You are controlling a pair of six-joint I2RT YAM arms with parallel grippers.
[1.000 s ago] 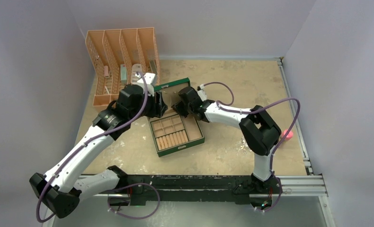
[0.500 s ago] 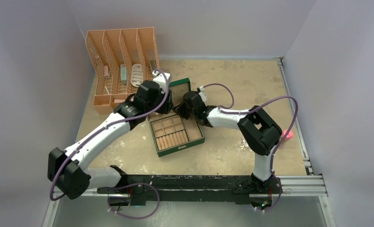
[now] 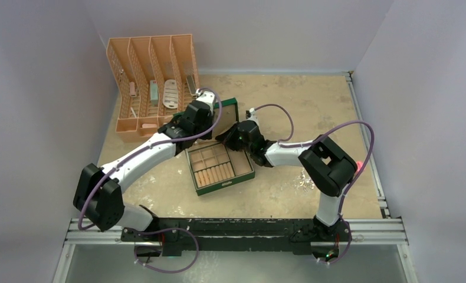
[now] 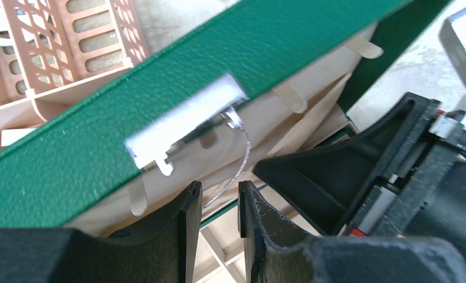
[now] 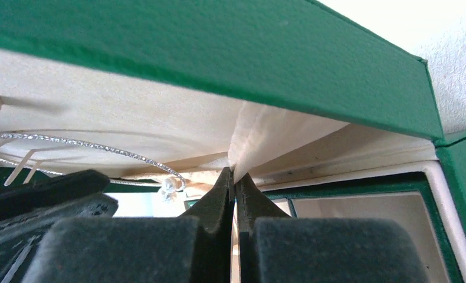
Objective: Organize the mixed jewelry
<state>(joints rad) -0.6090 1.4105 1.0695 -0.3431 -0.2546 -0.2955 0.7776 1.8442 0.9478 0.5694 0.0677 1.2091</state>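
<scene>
Grippers of both arms meet at the raised lid (image 4: 101,147) of the green jewelry box (image 3: 222,184), which sits open at the middle of the table (image 3: 289,100), in front of the peach slotted organizer (image 3: 148,65). A silver hoop (image 5: 71,141), thin and glittering with a small clear bead (image 5: 168,186) at one end, hangs against the cream lining (image 5: 160,118) inside the lid, just under its free edge near the metal clasp (image 4: 186,121). The left gripper (image 4: 219,188) is below that edge, its jaws released with only a narrow gap, and the lower part of the hoop drops into that gap; I cannot tell whether the wire touches either finger. The right gripper (image 5: 235,177) is clenched, pinching a fold of the cream lining between its tips, just beside the beaded end of the hoop. The two grippers sit close together, almost face to face. Below them the box's divided tray shows, with a row of tan ring rolls (image 3: 215,174) in its front section.
</scene>
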